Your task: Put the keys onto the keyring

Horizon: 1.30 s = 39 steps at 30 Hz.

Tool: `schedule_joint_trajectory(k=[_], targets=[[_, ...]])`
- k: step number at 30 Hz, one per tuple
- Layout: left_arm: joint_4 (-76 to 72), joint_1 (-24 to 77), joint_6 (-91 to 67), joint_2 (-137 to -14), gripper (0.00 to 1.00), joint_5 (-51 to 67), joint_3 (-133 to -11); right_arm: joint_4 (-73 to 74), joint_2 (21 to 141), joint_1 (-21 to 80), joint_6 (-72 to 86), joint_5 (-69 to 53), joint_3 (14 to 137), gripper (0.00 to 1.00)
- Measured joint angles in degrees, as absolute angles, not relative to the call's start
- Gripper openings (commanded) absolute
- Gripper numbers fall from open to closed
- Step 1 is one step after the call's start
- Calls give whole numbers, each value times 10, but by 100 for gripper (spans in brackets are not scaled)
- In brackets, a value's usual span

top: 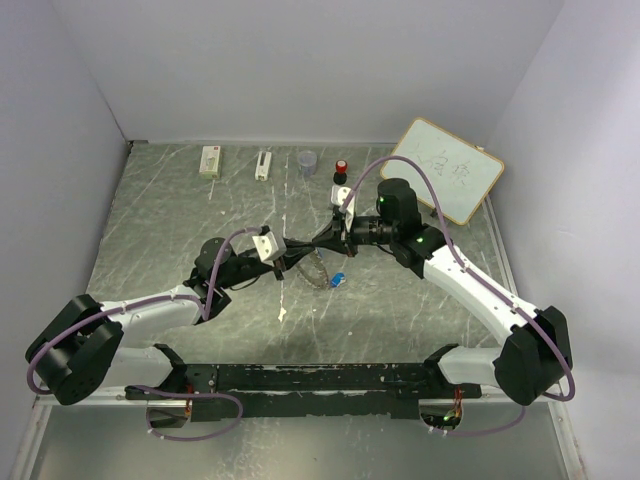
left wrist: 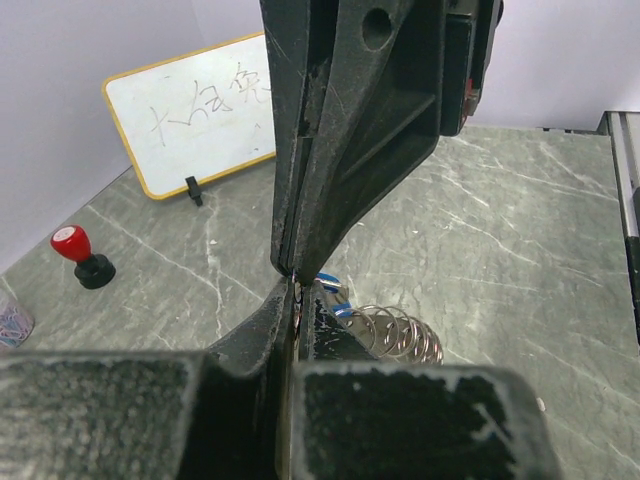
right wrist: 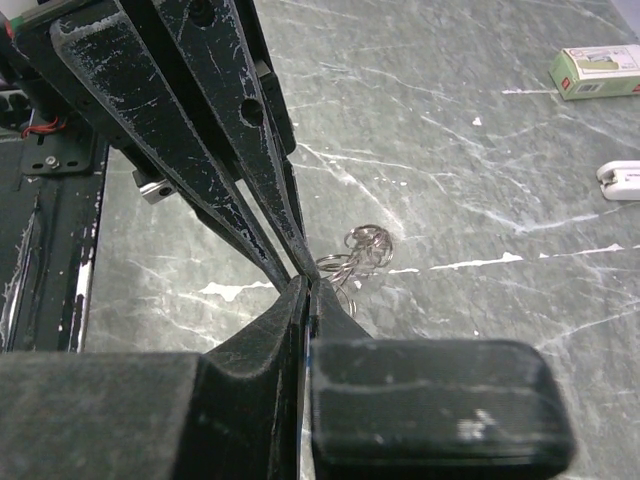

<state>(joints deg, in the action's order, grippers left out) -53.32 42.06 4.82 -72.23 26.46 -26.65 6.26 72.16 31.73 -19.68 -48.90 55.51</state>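
My left gripper (top: 308, 248) and right gripper (top: 326, 243) meet tip to tip above the table's middle. The keyring (top: 318, 270), a grey metal ring fringed with small loops, hangs just below them. In the left wrist view my left gripper (left wrist: 296, 300) is shut on a thin metal edge of the keyring (left wrist: 400, 335). In the right wrist view my right gripper (right wrist: 308, 288) is opening at the same spot, with the keyring's loops (right wrist: 365, 248) just beyond. A blue key (top: 339, 280) sits at the ring's lower right and shows in the left wrist view (left wrist: 336, 297). A second key cannot be told apart.
A red-and-black knob (top: 342, 167), a clear small cup (top: 307, 162), a white clip (top: 263, 165) and a small box (top: 210, 161) stand along the back. A whiteboard (top: 447, 170) leans at the back right. Walls enclose the table on three sides.
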Motion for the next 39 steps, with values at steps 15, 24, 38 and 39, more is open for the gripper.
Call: schedule_joint_trajectory(k=[15, 24, 38, 39], targets=[[-456, 422, 41, -699, 7, 200, -334, -1, 614, 319, -137, -376, 508, 49], [-442, 422, 36, -700, 7, 195, -335, -8, 602, 319, -129, -349, 490, 49], [-443, 422, 25, -700, 7, 197, -335, -37, 633, 322, -116, -332, 481, 44], [-443, 422, 25, -700, 7, 197, -335, -41, 634, 322, -113, -331, 481, 44]])
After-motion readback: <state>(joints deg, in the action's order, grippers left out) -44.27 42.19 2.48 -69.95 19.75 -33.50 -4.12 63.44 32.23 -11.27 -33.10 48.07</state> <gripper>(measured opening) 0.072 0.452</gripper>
